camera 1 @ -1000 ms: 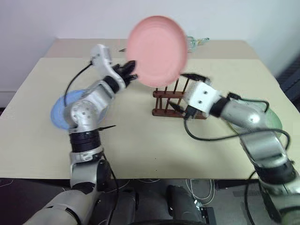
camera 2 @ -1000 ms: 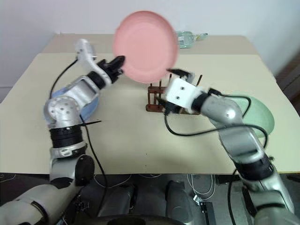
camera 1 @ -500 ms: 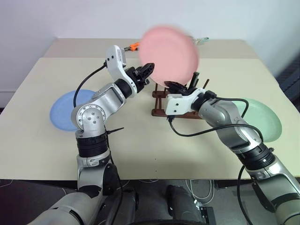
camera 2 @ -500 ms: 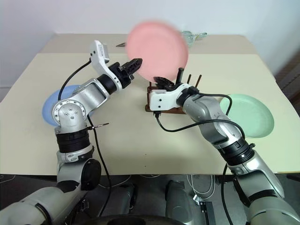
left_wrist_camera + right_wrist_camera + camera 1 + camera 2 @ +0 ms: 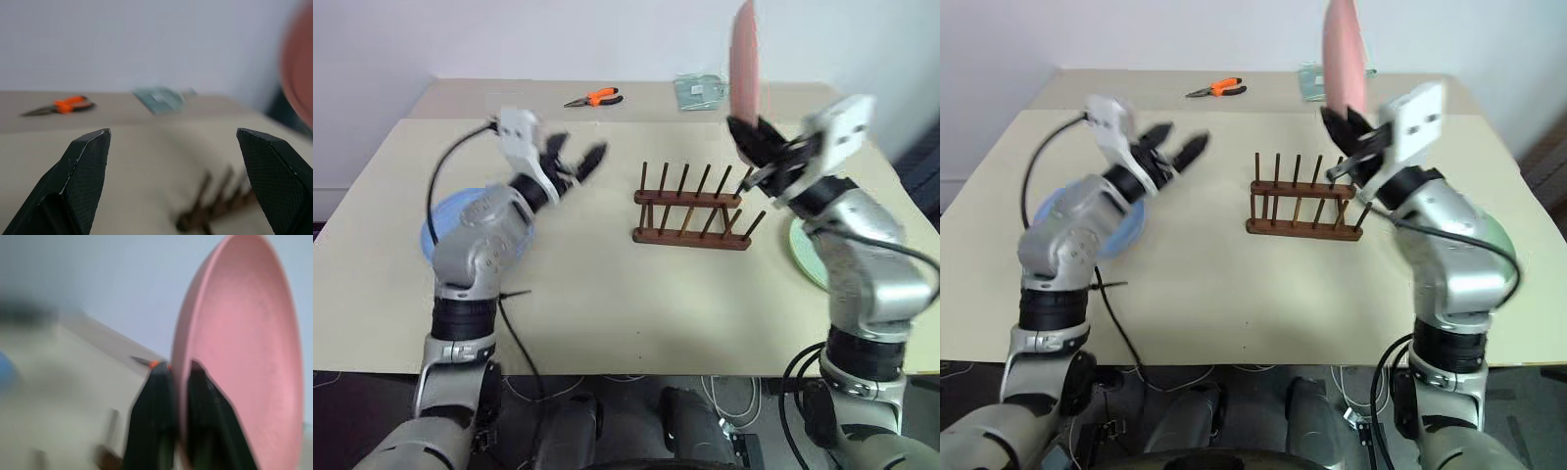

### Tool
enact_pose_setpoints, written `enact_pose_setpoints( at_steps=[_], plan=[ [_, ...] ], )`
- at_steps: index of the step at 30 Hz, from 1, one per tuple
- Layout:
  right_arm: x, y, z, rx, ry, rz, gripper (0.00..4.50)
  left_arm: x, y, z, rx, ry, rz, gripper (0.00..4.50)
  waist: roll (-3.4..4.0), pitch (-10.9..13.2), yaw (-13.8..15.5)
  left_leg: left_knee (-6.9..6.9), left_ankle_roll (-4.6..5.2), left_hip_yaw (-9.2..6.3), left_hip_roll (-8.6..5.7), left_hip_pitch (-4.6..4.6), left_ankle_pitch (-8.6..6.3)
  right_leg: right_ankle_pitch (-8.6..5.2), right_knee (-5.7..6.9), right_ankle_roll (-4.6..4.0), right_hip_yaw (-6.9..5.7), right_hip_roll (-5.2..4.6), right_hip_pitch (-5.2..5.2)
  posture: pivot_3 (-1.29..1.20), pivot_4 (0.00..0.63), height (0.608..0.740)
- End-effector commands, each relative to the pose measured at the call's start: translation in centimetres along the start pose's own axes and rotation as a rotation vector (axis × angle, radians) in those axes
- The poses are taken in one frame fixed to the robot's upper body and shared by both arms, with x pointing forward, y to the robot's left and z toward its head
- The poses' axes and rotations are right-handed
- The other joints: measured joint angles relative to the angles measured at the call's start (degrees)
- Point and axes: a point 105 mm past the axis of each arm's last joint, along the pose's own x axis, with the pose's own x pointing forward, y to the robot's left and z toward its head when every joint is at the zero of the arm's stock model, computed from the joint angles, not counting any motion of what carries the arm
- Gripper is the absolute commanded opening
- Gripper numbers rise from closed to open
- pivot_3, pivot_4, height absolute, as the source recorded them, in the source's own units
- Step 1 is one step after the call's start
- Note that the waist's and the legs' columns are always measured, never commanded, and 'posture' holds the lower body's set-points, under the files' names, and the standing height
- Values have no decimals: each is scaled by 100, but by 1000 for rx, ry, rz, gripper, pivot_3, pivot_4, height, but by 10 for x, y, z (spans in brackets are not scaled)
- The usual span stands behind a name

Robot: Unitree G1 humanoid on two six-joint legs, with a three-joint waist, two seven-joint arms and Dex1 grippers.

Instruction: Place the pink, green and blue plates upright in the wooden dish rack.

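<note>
My right gripper (image 5: pixel 742 129) is shut on the lower rim of the pink plate (image 5: pixel 744 54). It holds the plate upright and edge-on, above and just behind the right end of the wooden dish rack (image 5: pixel 690 211). In the right wrist view both fingers (image 5: pixel 156 416) pinch the pink plate (image 5: pixel 244 342). My left gripper (image 5: pixel 578 150) is open and empty, in the air to the left of the rack. The blue plate (image 5: pixel 433 223) lies flat at the left, partly under my left arm. The green plate (image 5: pixel 799 253) lies at the right, mostly hidden by my right arm.
Orange-handled pliers (image 5: pixel 592 98) and a clear packet (image 5: pixel 699 90) lie on the far table section behind the rack. The rack stands empty with bare tabletop (image 5: pixel 636 294) in front of it.
The pink plate passed from my left gripper to my right. The left opened and drew back to the left; the right swung the plate right and up, turning it edge-on.
</note>
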Motion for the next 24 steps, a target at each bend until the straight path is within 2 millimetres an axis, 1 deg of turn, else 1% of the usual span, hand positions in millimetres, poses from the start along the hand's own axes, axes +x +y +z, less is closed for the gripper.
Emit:
enact_pose_setpoints(
  at_steps=[1,3,5,8,13,19,21,22,23,24],
  plan=[
    [-17,0,19,206,-55,50,0,-9,-67,-3,170,7,-388,4217,6,3,19,-2,2,2,0,0,-1,-9,-3,-18,0,-2,-1,0,150,740],
    [-22,-4,15,242,-24,35,0,-16,-83,-12,176,39,-485,4217,18,10,27,-5,3,4,3,1,-2,-11,-5,-22,1,-3,-1,0,150,740],
    [-26,-9,11,258,4,16,0,-22,-97,-16,155,51,-566,4217,35,14,25,-5,3,7,4,1,-2,-12,-5,-22,1,-3,-2,0,150,740],
    [-29,-15,8,290,16,-5,0,-27,-107,-18,136,58,-625,4217,46,12,-6,-7,4,13,7,4,-2,-13,-4,-21,1,-2,-2,0,150,740],
    [-34,-30,1,353,30,-64,0,-31,-112,-20,132,70,-652,4217,46,11,-40,-5,6,14,6,4,-2,-12,-3,-19,0,-2,-2,0,150,740],
    [-41,-34,-16,438,78,-77,0,-32,-112,-22,131,74,-650,4217,46,11,-63,-3,7,13,5,3,-2,-12,-2,-17,1,-3,-1,0,150,740],
    [-42,-40,-23,422,109,-113,749,-31,-112,-23,133,76,-649,4260,47,11,-68,-3,7,13,6,3,-2,-12,-1,-17,1,-2,-1,0,150,740],
    [-41,-43,-24,402,112,-132,1120,-31,-113,-24,133,76,-650,4260,47,11,-69,-3,7,13,6,4,-2,-12,0,-17,0,-2,-1,0,150,740],
    [-41,-47,-22,370,106,-154,1501,-31,-114,-24,133,77,-651,4260,47,11,-69,-3,7,14,6,4,-2,-12,0,-16,0,-2,-1,0,150,740],
    [-41,-54,-17,327,86,-190,2033,-32,-114,-25,132,79,-652,4260,47,11,-69,-3,7,14,6,4,-2,-12,0,-16,0,-2,-1,0,150,740]
  ],
)
